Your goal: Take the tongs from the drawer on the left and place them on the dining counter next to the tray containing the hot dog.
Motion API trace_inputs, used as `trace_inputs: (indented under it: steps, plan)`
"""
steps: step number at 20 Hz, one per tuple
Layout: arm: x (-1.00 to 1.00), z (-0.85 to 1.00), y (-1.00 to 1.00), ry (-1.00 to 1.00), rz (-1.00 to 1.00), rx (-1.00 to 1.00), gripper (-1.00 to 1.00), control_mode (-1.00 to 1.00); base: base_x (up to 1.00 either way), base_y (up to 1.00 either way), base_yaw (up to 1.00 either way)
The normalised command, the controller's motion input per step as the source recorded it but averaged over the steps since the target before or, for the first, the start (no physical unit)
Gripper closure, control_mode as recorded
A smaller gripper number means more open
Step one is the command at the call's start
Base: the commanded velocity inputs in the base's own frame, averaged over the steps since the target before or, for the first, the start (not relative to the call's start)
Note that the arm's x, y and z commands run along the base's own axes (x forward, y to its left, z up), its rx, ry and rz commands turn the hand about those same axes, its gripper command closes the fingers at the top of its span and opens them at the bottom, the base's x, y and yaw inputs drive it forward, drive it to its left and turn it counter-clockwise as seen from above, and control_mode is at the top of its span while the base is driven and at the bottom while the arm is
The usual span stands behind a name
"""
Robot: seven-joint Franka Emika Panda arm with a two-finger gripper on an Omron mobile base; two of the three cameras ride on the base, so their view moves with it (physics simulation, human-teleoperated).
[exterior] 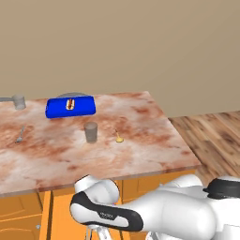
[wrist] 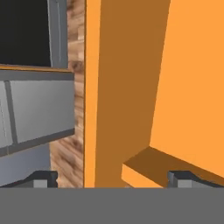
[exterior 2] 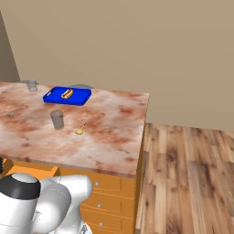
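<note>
The tongs are hidden. The orange drawer [exterior 2: 33,171] stands pulled out under the near edge of the dining counter [exterior: 140,150], and my arm bends down toward it below the marble slab. In the hand view, plain orange drawer panels [wrist: 192,87] sit close in front of my gripper [wrist: 113,179], whose fingertips [wrist: 41,178] are spread far apart, open, with nothing held. At the back of the counter, the blue tray [exterior: 84,107] carries the hot dog [exterior: 70,103].
A grey cup [exterior: 91,132], a tiny gold spoon [exterior: 119,137] and a small fork [exterior: 20,136] lie mid-counter. Another grey cup [exterior: 18,101] stands far left. Grey cabinet fronts [wrist: 35,109] and wood floor [wrist: 70,144] show left of the drawer.
</note>
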Motion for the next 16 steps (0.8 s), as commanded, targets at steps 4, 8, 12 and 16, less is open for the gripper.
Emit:
trace_inputs:
  steps: [4, 8, 12, 16]
  plan:
    - [0.06, 0.0, 0.26, -0.09, -0.09, -0.12, -1.0, -1.0, 0.0, 0.0, 0.0]
    - [0.06, 0.0, 0.07, -0.01, -0.16, -0.1, -1.0, -1.0, 0.0, 0.0, 0.0]
    - [0.02, 0.0, 0.0, -0.02, -0.24, -0.09, -1.0, -1.0, 0.0, 0.0, 0.0]
    - [0.01, 0.0, 0.0, -0.08, -0.24, -0.14, -1.0, -1.0, 0.0, 0.0, 0.0]
